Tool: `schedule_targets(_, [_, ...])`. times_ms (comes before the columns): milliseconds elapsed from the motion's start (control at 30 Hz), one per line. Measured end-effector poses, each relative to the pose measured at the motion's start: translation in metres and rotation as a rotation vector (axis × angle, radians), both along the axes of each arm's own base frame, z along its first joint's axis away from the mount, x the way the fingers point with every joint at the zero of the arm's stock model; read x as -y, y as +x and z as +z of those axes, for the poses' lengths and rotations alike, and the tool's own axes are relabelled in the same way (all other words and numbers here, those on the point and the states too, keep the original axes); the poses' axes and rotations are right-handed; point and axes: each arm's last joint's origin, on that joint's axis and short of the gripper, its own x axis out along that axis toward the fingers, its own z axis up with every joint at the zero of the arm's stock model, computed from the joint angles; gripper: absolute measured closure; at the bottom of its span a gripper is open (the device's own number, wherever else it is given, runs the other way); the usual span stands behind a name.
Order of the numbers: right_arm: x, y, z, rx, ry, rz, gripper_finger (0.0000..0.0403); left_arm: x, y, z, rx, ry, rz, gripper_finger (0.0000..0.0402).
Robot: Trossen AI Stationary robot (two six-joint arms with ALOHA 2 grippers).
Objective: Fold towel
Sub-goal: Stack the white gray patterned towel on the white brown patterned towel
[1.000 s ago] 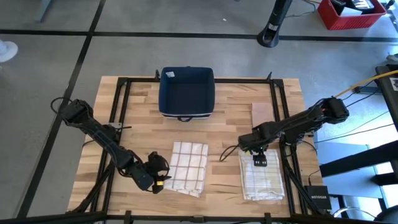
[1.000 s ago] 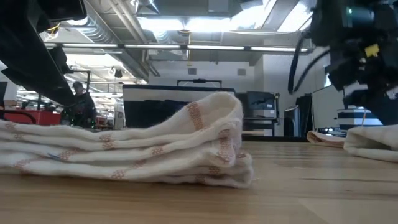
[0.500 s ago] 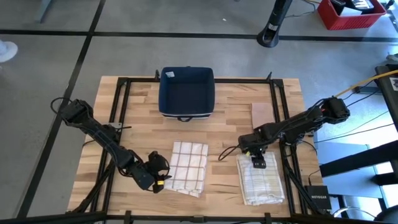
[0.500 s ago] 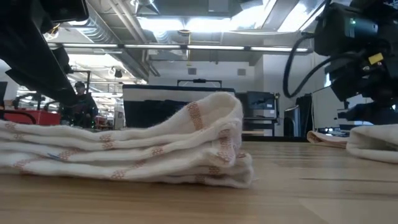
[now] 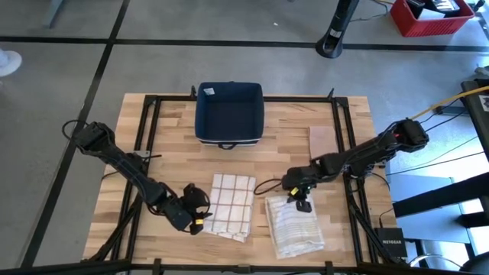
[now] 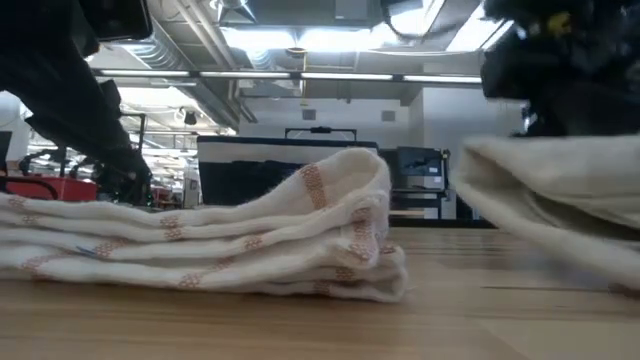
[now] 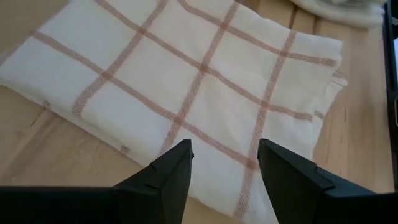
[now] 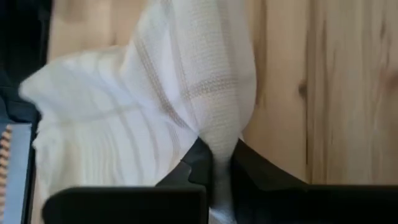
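Observation:
A white towel with thin brown checks lies folded flat at the middle of the table's near side, and it also fills the left wrist view. My left gripper stands open at its left edge, fingers apart just above the cloth. A second, striped white towel lies to the right. My right gripper is shut on its far end. In the low view that end hangs raised at the right. My right gripper pinches a bunched fold at the striped towel's far end between its two fingers, several layers together. The fingers slant down from the table's right. That end is lifted off the wood, and the towel's near part lies on the table.
A dark blue bin stands at the table's far middle. A tan square patch lies at the far right. Black frame rails run along the table's left and right sides.
My right gripper has tipped, taken hold of the striped towel's far end and gone toward the table's left. The towel has slid left with it and turned a little, its far end lifted while its near end stays on the wood.

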Motion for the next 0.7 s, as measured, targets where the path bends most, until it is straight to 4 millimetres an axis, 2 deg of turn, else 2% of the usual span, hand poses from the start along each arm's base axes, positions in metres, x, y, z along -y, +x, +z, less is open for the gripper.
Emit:
schedule_targets(133, [-0.014,0.009,0.018,0.083,-0.035,0.024,0.038,-0.004,0.003,0.0,-0.001,0.018,0.001,0.0224])
schedule_targets(367, [-0.033,0.028,0.044,0.376,-0.052,0.026,0.0383,-0.011,0.007,0.0,-0.01,0.067,-0.013,0.0224])
schedule_targets(500, [-0.039,0.044,0.052,0.502,-0.033,0.021,0.0383,-0.014,0.008,-0.001,-0.019,0.079,-0.009,0.0224])
schedule_targets(700, [-0.05,0.075,0.057,0.534,-0.061,0.019,0.0383,-0.016,0.005,-0.004,-0.062,0.094,0.009,0.0224])
